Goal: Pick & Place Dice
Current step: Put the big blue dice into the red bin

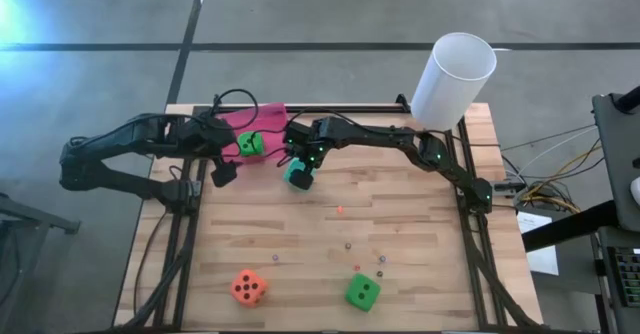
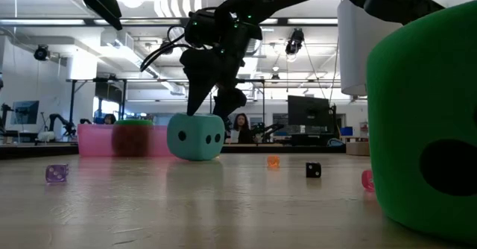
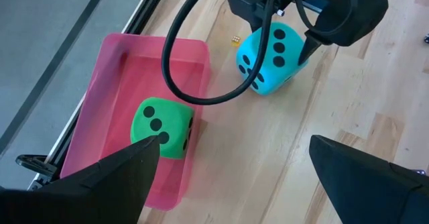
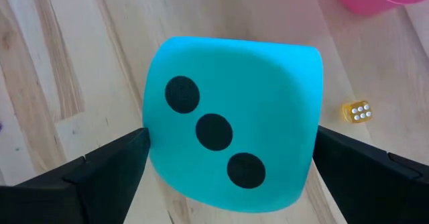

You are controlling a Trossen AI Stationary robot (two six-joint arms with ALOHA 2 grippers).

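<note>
Teal die (image 4: pixel 231 120) flat on the wooden table (image 1: pixel 420 224), three-pip face up, sitting right between the spread fingers (image 4: pixel 87 174) of the right gripper (image 1: pixel 299 173). Jaws wide on both flanks; whether the pads actually touch the foam, cannot tell. Resting on the wood in the low view, not lifted. Tiny yellow die (image 4: pixel 357 112) lying just beyond, on the bare boards.

Off to that gripper's side, toward the other arm: pink tray (image 3: pixel 117 63) near the table's back edge, holding one bright green die (image 3: pixel 162 127). Left gripper (image 1: pixel 222 166) hovering beside the tray, fingers (image 3: pixel 117 177) spread wide, gripping nothing, green die just past one fingertip. Black cable (image 3: pixel 175 70) looping across that wrist view in front of tray and teal die.

Well away from both grippers, near the front edge: orange die (image 1: pixel 248 287) and second green die (image 1: pixel 362 292), apart from each other, both untouched. Scattered small beads (image 1: pixel 347 245) on the wood between them and the working arms. White cylinder (image 1: pixel 452 80) standing at the back corner behind the right arm. Person (image 2: pixel 241 126) visible far off in the room beyond the table.
</note>
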